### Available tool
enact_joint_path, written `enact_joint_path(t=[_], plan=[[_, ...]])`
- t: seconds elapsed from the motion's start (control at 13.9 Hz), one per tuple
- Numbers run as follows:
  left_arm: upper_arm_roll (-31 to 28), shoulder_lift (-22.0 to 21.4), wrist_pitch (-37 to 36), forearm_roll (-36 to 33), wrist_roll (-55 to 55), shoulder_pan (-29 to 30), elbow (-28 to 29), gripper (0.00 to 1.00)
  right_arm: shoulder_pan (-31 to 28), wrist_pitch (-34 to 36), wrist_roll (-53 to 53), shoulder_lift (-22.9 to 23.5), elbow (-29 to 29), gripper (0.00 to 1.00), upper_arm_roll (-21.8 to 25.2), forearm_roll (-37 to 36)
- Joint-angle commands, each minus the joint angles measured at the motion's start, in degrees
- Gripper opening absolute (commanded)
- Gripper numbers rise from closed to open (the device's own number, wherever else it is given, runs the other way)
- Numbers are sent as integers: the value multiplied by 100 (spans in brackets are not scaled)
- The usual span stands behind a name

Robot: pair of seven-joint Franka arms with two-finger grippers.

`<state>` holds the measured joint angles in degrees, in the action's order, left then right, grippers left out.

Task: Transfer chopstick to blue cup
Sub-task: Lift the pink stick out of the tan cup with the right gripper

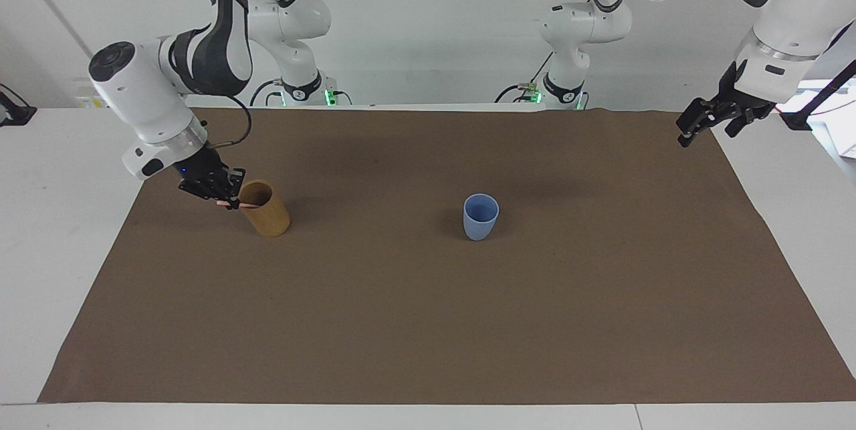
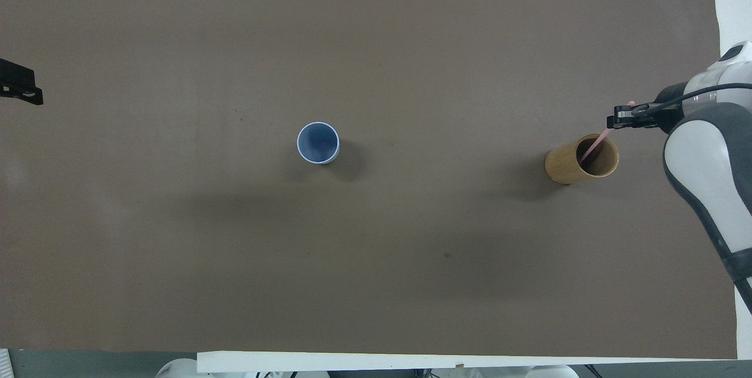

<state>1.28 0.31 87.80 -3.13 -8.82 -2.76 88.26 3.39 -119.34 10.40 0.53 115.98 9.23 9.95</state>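
1 chopstick (image 1: 242, 204) slants out of tan cup (image 1: 265, 217) near right-arm edge, pinched by right gripper (image 1: 224, 200); blue cup (image 1: 481, 216) mid-cloth. Left gripper (image 1: 703, 124) waits, fingers apart.

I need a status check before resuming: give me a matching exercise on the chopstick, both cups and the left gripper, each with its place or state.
Things:
1. chopstick
2. blue cup
3. tan cup
4. left gripper

Places or states:
A. empty, standing mid-mat
B. waiting over the mat's edge at the left arm's end
C. held in the right gripper's jaws, lower end inside a cup
D. standing toward the right arm's end, with a stick leaning out of it

Pairs: 1-C, 2-A, 3-D, 4-B
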Motion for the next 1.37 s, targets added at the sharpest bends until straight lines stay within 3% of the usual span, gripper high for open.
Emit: enact_joint_path(t=[0.0,0.36,0.58,0.86,1.01,1.15,1.29], plan=[[-14,-40,-70,-13,3,-23,34,100,-41,365,129,-27,-416,0,-18,60],[-22,-40,-70,-13,3,-14,34,100,240,1972,111,-255,-2014,0,-79,-1],[-22,-40,-70,-13,3,-23,34,100,844,2274,-2,-89,-2990,0,-106,60],[-22,-40,-70,-13,3,-23,34,100,2065,1705,-1353,166,-3230,0,-124,-19],[-22,-40,-70,-13,11,-23,34,100,2786,1450,-2065,595,-3423,0,-124,-28],[-22,-40,-70,-13,3,-23,34,100,3490,696,-3040,1148,-3503,0,-124,-106],[-22,-40,-70,-13,3,-14,34,100,3869,132,-3342,1448,-3433,0,-132,-579]])
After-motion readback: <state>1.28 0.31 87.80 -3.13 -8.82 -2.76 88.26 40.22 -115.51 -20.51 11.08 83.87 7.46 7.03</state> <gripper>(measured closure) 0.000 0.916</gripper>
